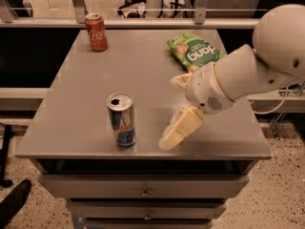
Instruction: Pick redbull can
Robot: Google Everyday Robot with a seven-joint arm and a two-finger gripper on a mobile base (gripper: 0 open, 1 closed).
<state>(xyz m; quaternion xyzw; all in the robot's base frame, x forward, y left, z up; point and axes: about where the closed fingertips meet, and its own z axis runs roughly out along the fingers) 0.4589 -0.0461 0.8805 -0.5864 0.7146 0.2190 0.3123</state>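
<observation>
The redbull can point(122, 119), slim, blue and silver with a red mark and an opened silver top, stands upright near the front edge of the grey table point(71, 104), left of centre. My gripper point(170, 138), cream-coloured on a white arm, hangs low over the table's front edge just right of the can, about a can's width away and not touching it. It holds nothing that I can see.
A red Coca-Cola can point(96, 31) stands at the back left corner. A green snack bag point(194, 53) lies at the back right, behind my arm. Drawers point(143, 192) sit under the tabletop. A railing runs behind the table.
</observation>
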